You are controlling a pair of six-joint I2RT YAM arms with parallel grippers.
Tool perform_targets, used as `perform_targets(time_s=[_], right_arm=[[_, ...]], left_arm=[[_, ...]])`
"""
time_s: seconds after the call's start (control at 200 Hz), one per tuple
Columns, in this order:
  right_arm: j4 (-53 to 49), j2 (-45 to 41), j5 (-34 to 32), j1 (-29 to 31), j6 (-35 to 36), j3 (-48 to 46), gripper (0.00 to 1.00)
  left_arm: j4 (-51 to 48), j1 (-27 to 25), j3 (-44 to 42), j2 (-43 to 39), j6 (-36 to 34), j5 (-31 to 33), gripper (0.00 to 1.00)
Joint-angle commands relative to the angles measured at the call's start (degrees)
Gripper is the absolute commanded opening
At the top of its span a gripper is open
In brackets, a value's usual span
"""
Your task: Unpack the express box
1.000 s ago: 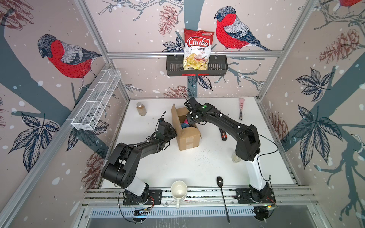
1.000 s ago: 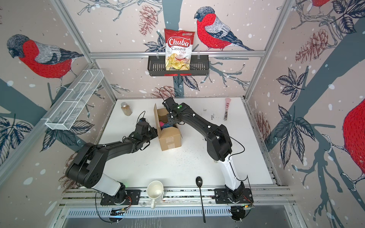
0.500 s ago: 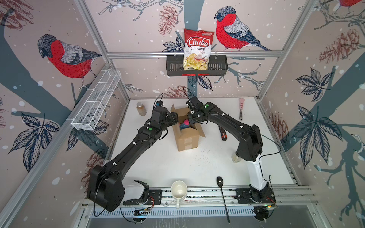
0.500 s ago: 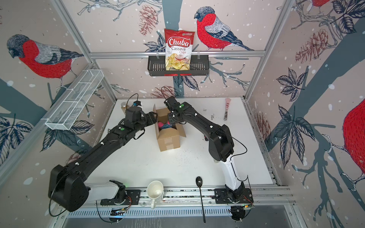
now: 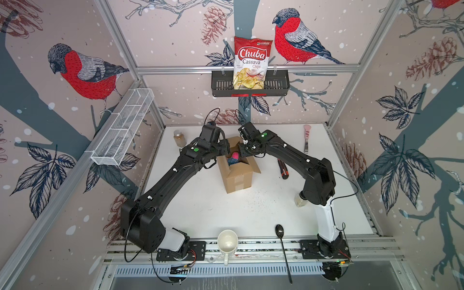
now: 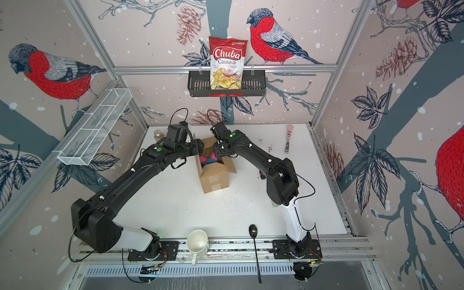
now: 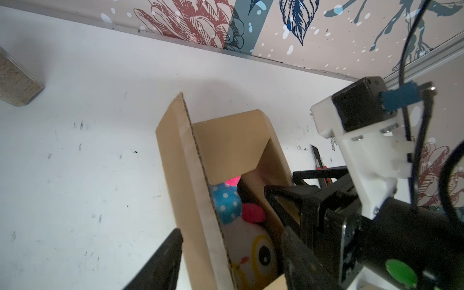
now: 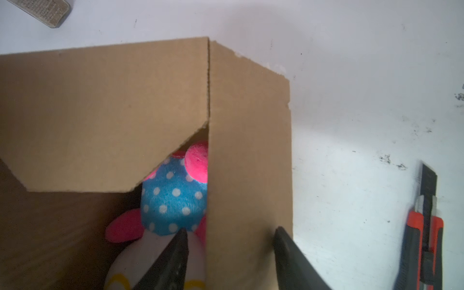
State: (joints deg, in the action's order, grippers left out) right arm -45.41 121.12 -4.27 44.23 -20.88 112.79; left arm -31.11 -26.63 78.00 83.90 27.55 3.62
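Cardboard express box [image 5: 238, 175] standing open on the surface [image 5: 200, 206], spotty soft toy [image 8: 173, 200] inside (blue and pink), left fingers [image 7: 165, 258] and right fingers [image 8: 173, 256] spread apart, each pair around one flap

One express box [image 5: 238, 175], one mug [image 5: 227, 242], one spoon [image 5: 279, 230]

White table [image 5: 200, 200], express box [image 5: 239, 177], cutter [image 5: 283, 170], jar [image 5: 179, 138], spatula [image 5: 306, 140]

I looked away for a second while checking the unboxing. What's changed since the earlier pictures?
The left arm rose from low beside the express box and stretched out, bringing the left hand astride its left flap. The right hand barely moved. Both hands opened. The box, plush toy, mug and spoon stayed put.
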Motion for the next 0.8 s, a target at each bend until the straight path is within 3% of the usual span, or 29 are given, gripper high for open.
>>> perform_targets(time_s=[0.0, 0.28, 0.415, 0.515, 0.796], right_arm=[[1.0, 0.2, 1.0, -0.1, 0.5, 0.0, 0.51], [1.0, 2.1, 1.8, -1.0, 0.1, 1.5, 0.5], [0.7, 3.1, 1.1, -1.0, -0.1, 2.4, 0.37], [0.7, 3.2, 0.3, -1.0, -0.4, 2.5, 0.3], [0.0, 3.7, -1.2, -1.2, -0.8, 3.1, 0.25]], left_arm=[[-6.5, -0.3, 3.3, 3.0, -2.9, 1.2, 0.64], [-14.2, -2.1, 10.0, 8.7, -5.2, 2.3, 0.64], [-16.5, -2.5, 11.2, 9.8, -5.8, 2.6, 0.55], [-17.9, -2.6, 11.8, 9.9, -6.3, 3.1, 0.54], [-23.5, -3.0, 13.8, 11.8, -7.5, 5.6, 0.58]])
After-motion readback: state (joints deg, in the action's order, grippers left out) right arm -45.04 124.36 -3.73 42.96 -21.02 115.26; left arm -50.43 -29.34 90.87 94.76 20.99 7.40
